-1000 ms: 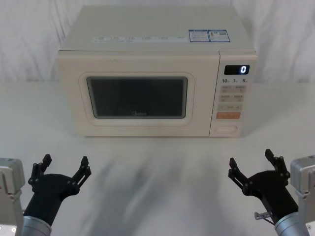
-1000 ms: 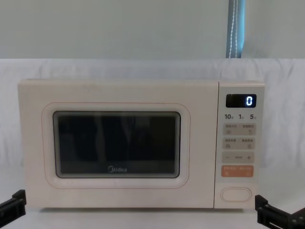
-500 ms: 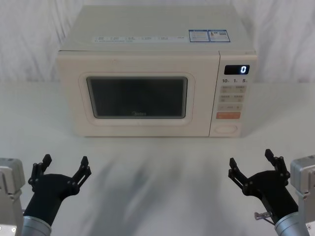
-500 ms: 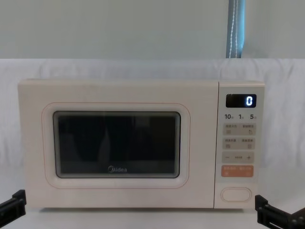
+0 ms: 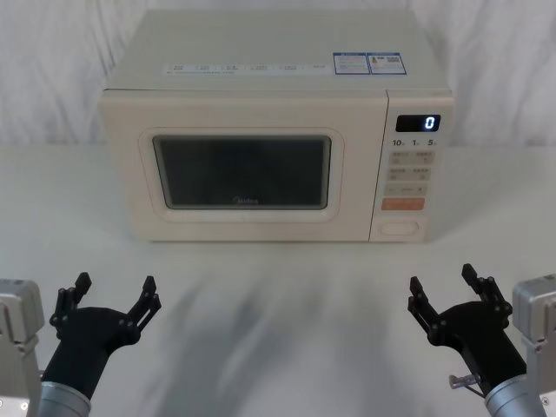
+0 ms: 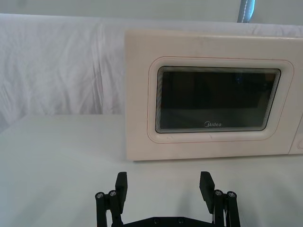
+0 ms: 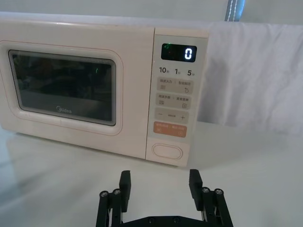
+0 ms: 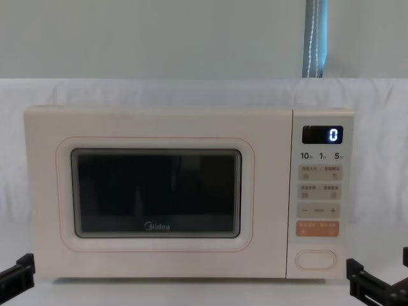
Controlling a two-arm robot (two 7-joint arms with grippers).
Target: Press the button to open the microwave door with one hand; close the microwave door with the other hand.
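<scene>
the microwave door (image 5: 241,171) is flush and closed, the button (image 5: 400,228) untouched; left gripper (image 5: 113,294) and right gripper (image 5: 447,289) hover low over the surface (image 5: 278,295), jaws wide

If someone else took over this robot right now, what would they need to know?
Left gripper: open, empty, low on the table's left side, well short of the microwave.
Right gripper: open, empty, low on the right, facing the keypad side.
The microwave door is shut; the button sits untouched at the bottom of the keypad strip.
Done: nothing.
Left: press the button with one gripper, then shut the door with the other.
</scene>
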